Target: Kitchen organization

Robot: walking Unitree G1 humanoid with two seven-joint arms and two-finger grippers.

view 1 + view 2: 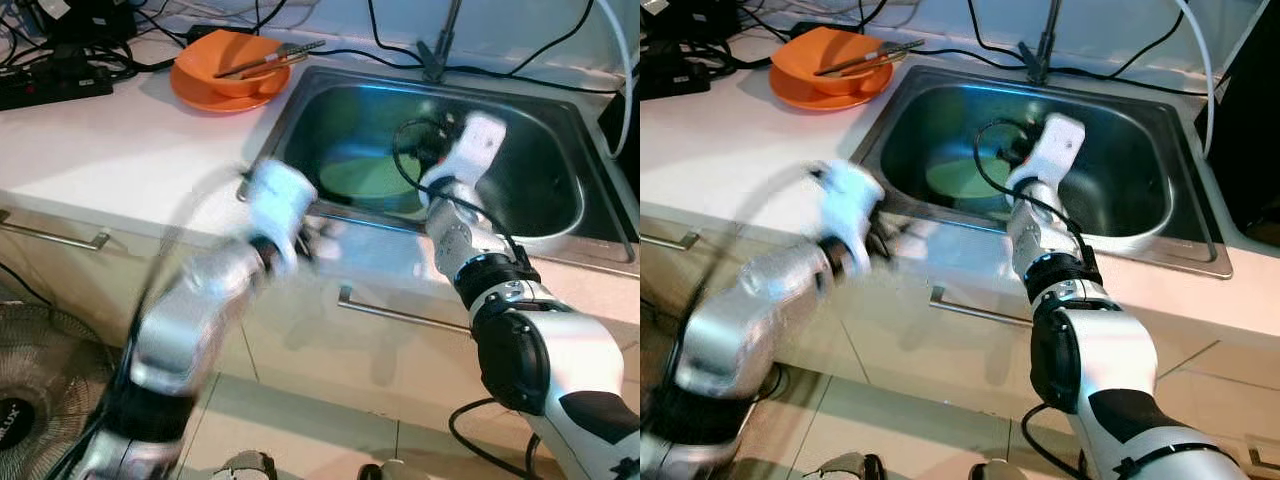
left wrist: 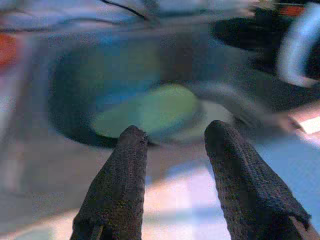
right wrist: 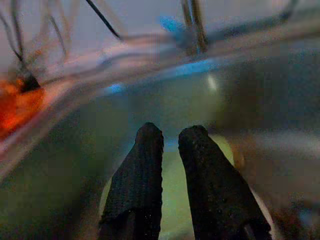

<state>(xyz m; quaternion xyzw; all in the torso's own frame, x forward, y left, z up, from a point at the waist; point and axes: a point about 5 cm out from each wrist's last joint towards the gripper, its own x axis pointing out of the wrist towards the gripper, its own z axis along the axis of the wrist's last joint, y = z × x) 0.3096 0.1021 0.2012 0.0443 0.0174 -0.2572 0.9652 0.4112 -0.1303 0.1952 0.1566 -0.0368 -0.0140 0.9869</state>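
A pale green plate (image 1: 370, 180) lies flat on the bottom of the steel sink (image 1: 560, 255). My right gripper (image 3: 171, 131) reaches down into the sink just above the plate (image 3: 175, 190), its fingers slightly open with nothing between them. My left arm is blurred in front of the sink's near rim. The left gripper (image 2: 172, 132) is open and empty and points over the rim toward the green plate (image 2: 150, 110). An orange bowl on an orange plate (image 1: 230, 65), with chopsticks laid across it, stands on the white counter left of the sink.
A faucet (image 1: 440, 45) rises behind the sink among black cables. A black power strip (image 1: 50, 85) lies at the counter's far left. Cupboard handles (image 1: 400, 312) run below the counter, and a fan (image 1: 40, 400) stands on the floor at the left.
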